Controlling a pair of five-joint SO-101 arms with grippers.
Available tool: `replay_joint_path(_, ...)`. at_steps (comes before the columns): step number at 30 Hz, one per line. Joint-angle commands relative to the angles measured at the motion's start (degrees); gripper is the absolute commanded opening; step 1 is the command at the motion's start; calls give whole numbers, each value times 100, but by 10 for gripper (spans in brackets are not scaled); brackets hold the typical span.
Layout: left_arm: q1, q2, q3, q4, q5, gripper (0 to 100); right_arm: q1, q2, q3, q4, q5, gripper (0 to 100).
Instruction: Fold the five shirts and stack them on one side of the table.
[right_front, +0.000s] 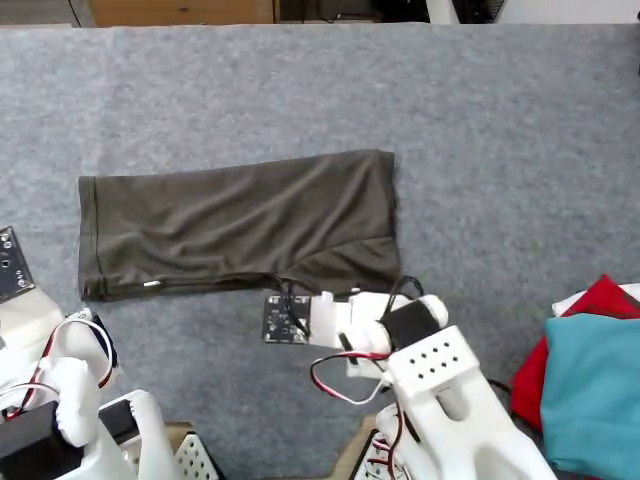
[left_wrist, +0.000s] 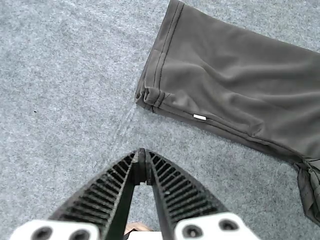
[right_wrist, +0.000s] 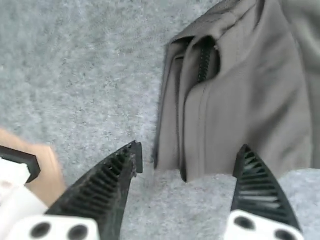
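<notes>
One folded shirt (right_front: 240, 225), long axis running left-right

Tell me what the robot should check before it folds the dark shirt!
1. Right tool open: ok, part open.
2. Dark shirt edge inside that tool's opening: ok.
3. Left tool ready to grab: not ok, shut, over bare table beside the shirt's corner.
4. Shirt lying smooth: not ok, layers bunched near the right tool.
5. Red shirt and teal shirt out of the way: ok, piled apart at the table's edge.
6. Five shirts present: cannot tell.
</notes>
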Motion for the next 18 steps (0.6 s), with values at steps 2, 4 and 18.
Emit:
replay_joint_path(2,-18,-22,-18,-70,-237,20,-242,-154,84,-132,-185,302)
replay_joint_path(4,-35,-22,-18,-70,-413,20,-409,-154,66,-185,-413,302)
replay_joint_path(18,-9,-22,299,-545,-756,23,-690,-136,110,-369,-554,300)
